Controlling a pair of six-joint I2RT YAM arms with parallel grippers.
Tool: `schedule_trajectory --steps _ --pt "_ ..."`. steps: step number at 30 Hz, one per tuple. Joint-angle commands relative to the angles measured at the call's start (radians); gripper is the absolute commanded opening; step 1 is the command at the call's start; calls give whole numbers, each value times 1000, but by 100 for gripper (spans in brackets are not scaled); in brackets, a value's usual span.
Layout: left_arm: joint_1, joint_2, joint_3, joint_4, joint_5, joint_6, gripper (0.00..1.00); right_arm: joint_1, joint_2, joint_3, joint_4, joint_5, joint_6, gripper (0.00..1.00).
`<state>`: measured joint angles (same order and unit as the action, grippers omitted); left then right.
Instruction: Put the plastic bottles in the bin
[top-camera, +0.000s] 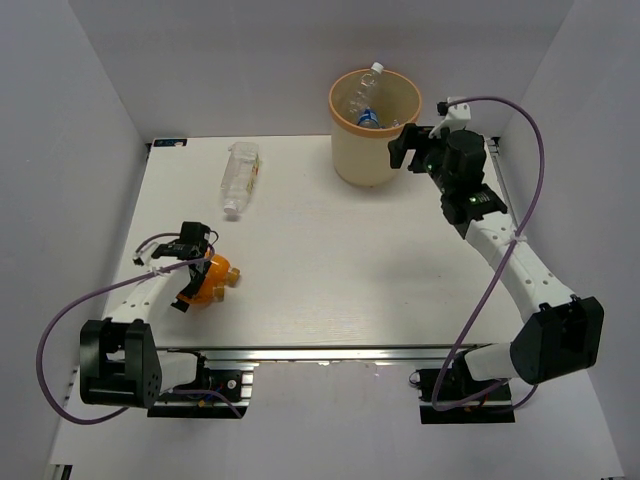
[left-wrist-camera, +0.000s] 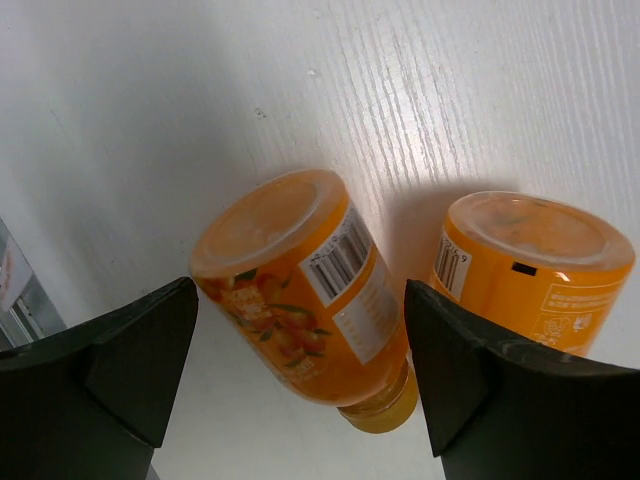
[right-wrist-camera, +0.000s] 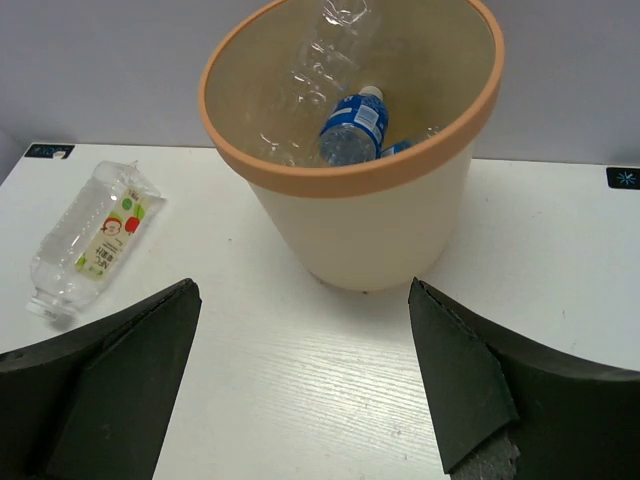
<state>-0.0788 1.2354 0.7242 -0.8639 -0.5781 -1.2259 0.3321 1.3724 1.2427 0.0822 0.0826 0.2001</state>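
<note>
Orange first: two orange bottles sit together on the white table (top-camera: 340, 270) at the near left, right under the left gripper (left-wrist-camera: 300, 335). On the left wrist cam, one orange bottle (left-wrist-camera: 300, 290) lies between the fingers with its flat bottom toward the lens and its barcode label showing. The jaws are spread wide with a visible gap on both sides of it, so nothing's gripped. The other orange bottle (left-wrist-camera: 535, 260) is just beside it, outside the finger on the right of that view. I can't tell whether the two bottles actually touch. From the top cam they just read as one orange blob under the left arm.

Over at the far side, the bin (right-wrist-camera: 360, 235) stands upright near the back edge of the table. Inside it there's a blue-labelled bottle (right-wrist-camera: 352, 125) and a plain clear bottle (right-wrist-camera: 320, 60) leaning against the wall, its white cap poking above the rim in the top view. There's a hint of more clear plastic down there, but it's hard to make out.

Right gripper (right-wrist-camera: 300, 340) hangs beside the bin facing its wall, fingers wide apart and empty.

One clear bottle with a pale label (top-camera: 240, 175) lies on its side at the far left of the table, well apart from both arms.
</note>
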Motion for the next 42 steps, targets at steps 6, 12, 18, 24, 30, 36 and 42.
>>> schedule_trajectory --steps 6,12,18,24,30,36,42 --pt "16 -42 3 39 -51 14 80 -39 -98 -78 99 -4 39 89" --pt "17 -50 17 39 -49 32 50 -65 -88 -43 70 -75 48 89" --pt "17 -73 -15 43 4 52 59 -85 -93 -63 87 -75 70 89" --pt "17 -76 -89 69 73 45 85 -97 -99 -77 90 -104 85 89" --pt "17 -44 -94 80 78 34 81 -104 -113 -98 93 -103 91 89" --pt "17 -125 -28 -12 17 6 59 -105 -142 -112 79 -153 67 89" --pt "17 -342 81 -11 21 93 59 -105 -188 -166 129 -386 42 89"
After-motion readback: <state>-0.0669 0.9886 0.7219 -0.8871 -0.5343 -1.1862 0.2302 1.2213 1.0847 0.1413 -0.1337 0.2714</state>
